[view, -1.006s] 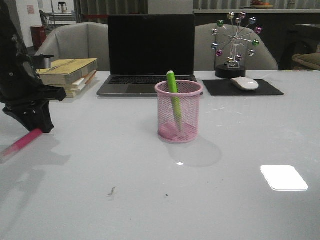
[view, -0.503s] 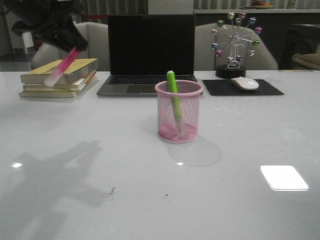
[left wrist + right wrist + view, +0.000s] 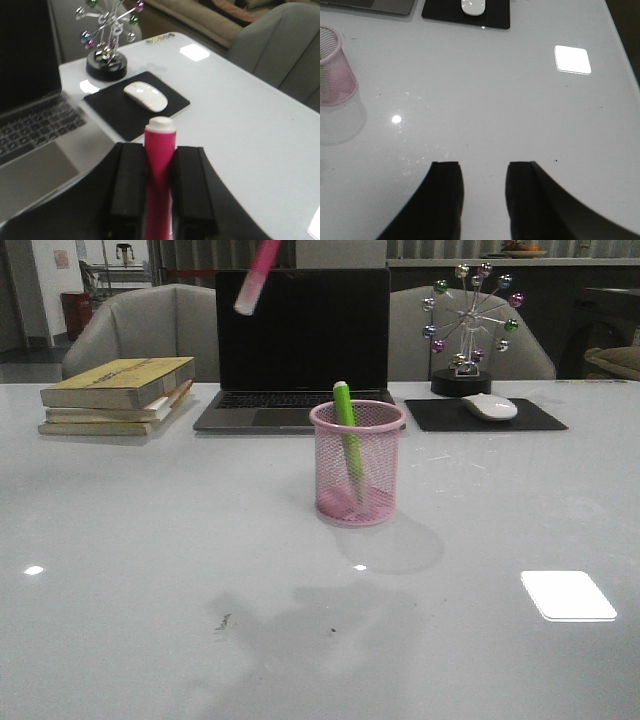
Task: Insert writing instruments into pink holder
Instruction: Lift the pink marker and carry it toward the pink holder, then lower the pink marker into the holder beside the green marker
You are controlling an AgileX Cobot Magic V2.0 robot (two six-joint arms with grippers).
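Observation:
The pink mesh holder (image 3: 357, 462) stands at the middle of the table with the lime green marker (image 3: 346, 430) leaning inside it, tip above the rim. The pink marker (image 3: 254, 278) hangs high at the top of the front view, clear cap end down, up and to the left of the holder; the arm holding it is out of that frame. In the left wrist view my left gripper (image 3: 159, 152) is shut on the pink marker (image 3: 159, 165), whose pale cap sticks out past the fingers. My right gripper (image 3: 482, 170) is open over bare table, the holder (image 3: 335, 67) off to one side.
A laptop (image 3: 300, 345) stands open behind the holder. Stacked books (image 3: 118, 395) lie at the back left. A black mouse pad with a white mouse (image 3: 489, 407) and a ferris-wheel ornament (image 3: 468, 325) sit at the back right. A bright light patch (image 3: 567, 595) shows front right.
My left arm has risen from the table's left side, carrying the pink marker up and to the right until only the marker shows at the top of the front view.

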